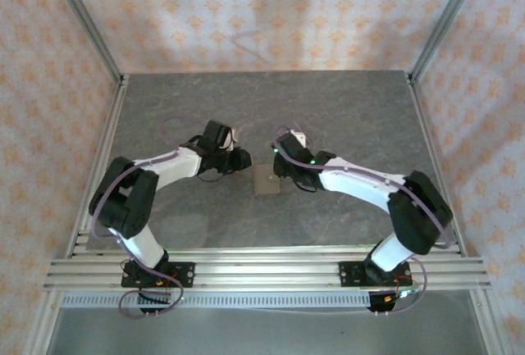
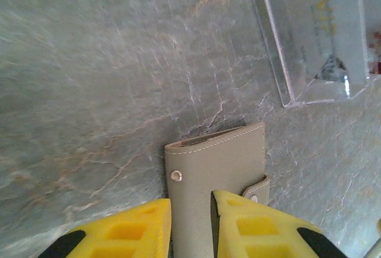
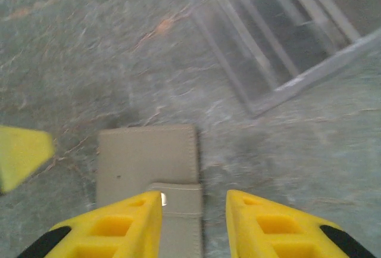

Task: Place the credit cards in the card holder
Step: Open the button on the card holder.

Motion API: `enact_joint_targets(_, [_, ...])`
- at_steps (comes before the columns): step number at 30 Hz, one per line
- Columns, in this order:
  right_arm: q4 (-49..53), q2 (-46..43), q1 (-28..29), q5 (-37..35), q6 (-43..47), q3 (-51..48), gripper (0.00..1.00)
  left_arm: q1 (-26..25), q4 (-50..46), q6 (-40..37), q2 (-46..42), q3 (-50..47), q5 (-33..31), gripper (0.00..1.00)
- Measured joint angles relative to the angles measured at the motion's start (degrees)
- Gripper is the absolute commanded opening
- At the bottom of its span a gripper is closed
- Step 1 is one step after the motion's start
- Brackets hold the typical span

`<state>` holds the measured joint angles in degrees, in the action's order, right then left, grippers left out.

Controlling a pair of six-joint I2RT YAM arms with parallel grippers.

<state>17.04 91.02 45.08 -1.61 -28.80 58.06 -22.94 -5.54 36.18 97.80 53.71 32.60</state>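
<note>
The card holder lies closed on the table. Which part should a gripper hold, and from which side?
Probably the edge where the snap tab wraps over. The card holder lies flat and closed on the table, so only a thin edge can be pinched, and the tab breaks that edge. Come from above on that side; the open right gripper hovers there.

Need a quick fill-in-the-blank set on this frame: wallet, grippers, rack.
1. Seen from above, the small tan-brown folding wallet lies ___ the left gripper and the right gripper.
2. Both grippers' fingers are coloured ___.
3. The wallet is ___, not open.
4. In the left wrist view, the clear plastic slotted rack sits to the wallet's upper ___.
Missing words: between; yellow; closed; right.
</note>
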Motion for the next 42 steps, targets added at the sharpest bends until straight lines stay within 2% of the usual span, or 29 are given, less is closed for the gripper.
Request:
enact_joint_targets(7, [0.0, 7.8, 1.0, 1.8, 0.4, 3.2, 0.38, -1.5, 2.4, 0.1, 4.4, 1.8, 2.8, 0.21])
enact_joint_targets(15, [1.7, 13.6, 2.6, 1.4, 1.9, 8.0, 0.38, -2.1, 3.0, 0.3, 6.8, 2.0, 1.8, 0.21])
enact_joint_targets(33, [3.7, 16.5, 4.0, -3.1, 2.4, 9.3, 0.38, -2.6, 2.8, 0.3, 7.4, 2.1, -0.1, 0.19])
enact_joint_targets(36, [3.3, 16.6, 4.1, -3.3, 2.4, 9.0, 0.36, -2.8, 2.8, 0.3, 7.4, 2.1, -0.5, 0.18])
enact_joint_targets(42, [3.0, 17.4, 5.8, -6.9, 2.1, 9.1, 0.19, -3.0, 2.3, 0.3, 7.5, 2.6, -0.5, 0.17])
